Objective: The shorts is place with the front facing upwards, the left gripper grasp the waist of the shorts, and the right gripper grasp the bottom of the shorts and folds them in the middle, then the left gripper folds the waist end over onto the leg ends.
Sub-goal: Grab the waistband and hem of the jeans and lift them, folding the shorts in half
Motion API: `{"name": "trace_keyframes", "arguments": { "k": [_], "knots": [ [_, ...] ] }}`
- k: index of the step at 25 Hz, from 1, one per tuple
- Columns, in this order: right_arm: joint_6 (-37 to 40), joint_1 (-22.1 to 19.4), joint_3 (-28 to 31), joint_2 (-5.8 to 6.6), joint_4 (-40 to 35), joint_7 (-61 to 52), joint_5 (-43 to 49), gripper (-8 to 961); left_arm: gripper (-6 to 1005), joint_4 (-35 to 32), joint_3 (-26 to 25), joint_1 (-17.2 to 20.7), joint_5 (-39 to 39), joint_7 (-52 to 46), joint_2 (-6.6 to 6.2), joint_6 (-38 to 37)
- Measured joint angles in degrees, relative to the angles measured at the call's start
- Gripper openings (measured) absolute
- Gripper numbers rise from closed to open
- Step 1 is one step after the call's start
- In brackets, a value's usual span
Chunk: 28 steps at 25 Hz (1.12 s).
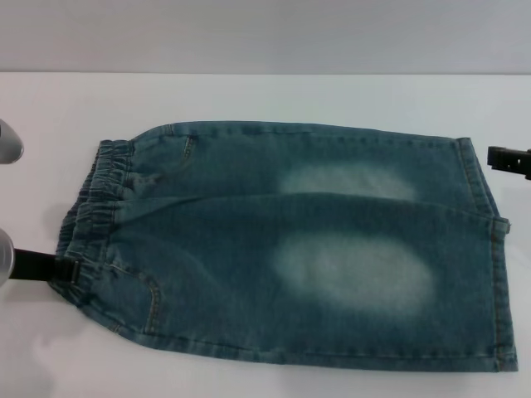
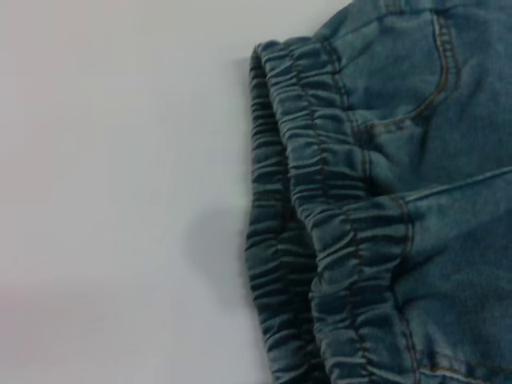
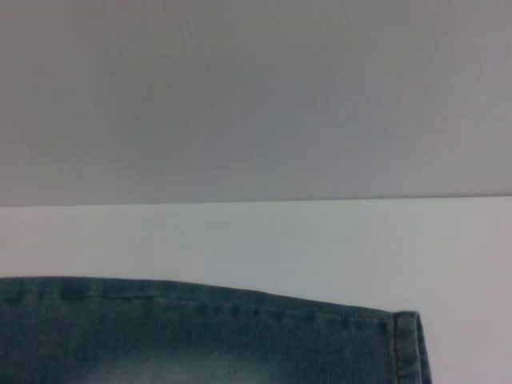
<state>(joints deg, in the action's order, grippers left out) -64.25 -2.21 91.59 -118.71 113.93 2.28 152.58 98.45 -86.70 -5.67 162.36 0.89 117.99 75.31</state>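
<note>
the shorts (image 1: 290, 249) lie flat and unfolded on the table (image 1: 249, 95), front up, waist (image 1: 99, 207) to the robot's left, hems (image 1: 489, 249) to its right. no fold made; both folds remain. left gripper (image 1: 46, 265) touches the waist's near corner, grip not discernible. right gripper (image 1: 510, 157) sits just beside the far hem, grip likewise unclear.

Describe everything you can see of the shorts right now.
The shorts are blue-green denim with two pale faded leg patches, lying flat and unfolded on the white table. The ruffled elastic waist points toward the robot's left, the stitched hems right. The left gripper touches the waistband; the right gripper sits just beside the hem.
</note>
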Motion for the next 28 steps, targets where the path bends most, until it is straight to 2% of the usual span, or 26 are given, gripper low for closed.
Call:
{"name": "trace_keyframes", "arguments": {
  "k": [11,16,28],
  "knots": [
    [-12.1,0.0,0.0,-0.14,1.7,-0.3,0.0,770,45,3.2,0.8,-0.2,0.0,-0.9,0.07,1.7],
    [-15.7,-0.3,-1.1,-0.19,2.2,-1.3,-0.5,769,32,3.2,0.8,-0.7,0.0,-0.9,0.04,1.8],
    [-18.0,-1.1,-3.5,-0.29,1.9,-2.9,-0.2,766,32,3.6,0.3,-2.0,0.3,-0.8,-0.03,3.2]
  ]
}}
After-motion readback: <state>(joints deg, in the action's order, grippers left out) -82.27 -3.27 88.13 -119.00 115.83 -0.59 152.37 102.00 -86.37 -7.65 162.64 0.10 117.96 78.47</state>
